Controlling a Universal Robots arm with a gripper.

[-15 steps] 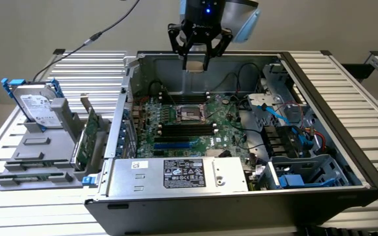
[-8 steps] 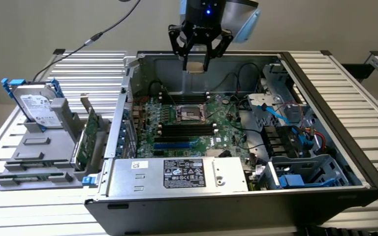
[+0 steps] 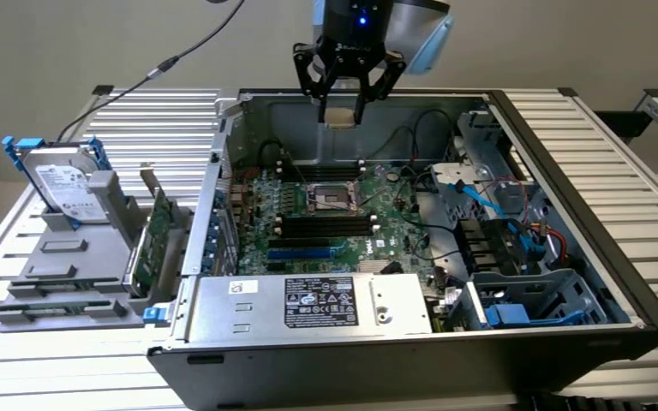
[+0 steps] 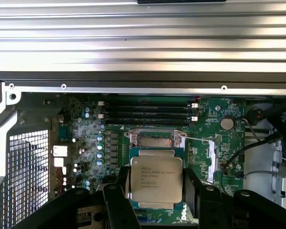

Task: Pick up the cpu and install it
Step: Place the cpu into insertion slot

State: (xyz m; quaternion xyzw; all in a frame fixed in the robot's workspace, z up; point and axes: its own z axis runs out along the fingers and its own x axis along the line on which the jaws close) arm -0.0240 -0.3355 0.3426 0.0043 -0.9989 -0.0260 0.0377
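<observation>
My gripper [image 3: 342, 113] hangs over the back of the open computer case [image 3: 558, 163], high above the motherboard [image 3: 386, 218]. It is shut on the cpu [image 3: 341, 120], a small flat square chip with a dull silver top. In the wrist view the cpu [image 4: 156, 180] sits level between the two black fingers [image 4: 115, 202], print side up. Below it lies the motherboard's empty socket [image 3: 331, 198], whose metal frame [image 4: 156, 140] shows just past the chip's edge.
A hard drive in a blue frame [image 3: 61, 180] and a green circuit card [image 3: 158, 231] stand in a grey holder [image 3: 66, 278] at the exterior view's left. Inside the case are memory sticks [image 3: 323, 225], the power supply [image 3: 306, 304] and blue cables [image 3: 492, 205].
</observation>
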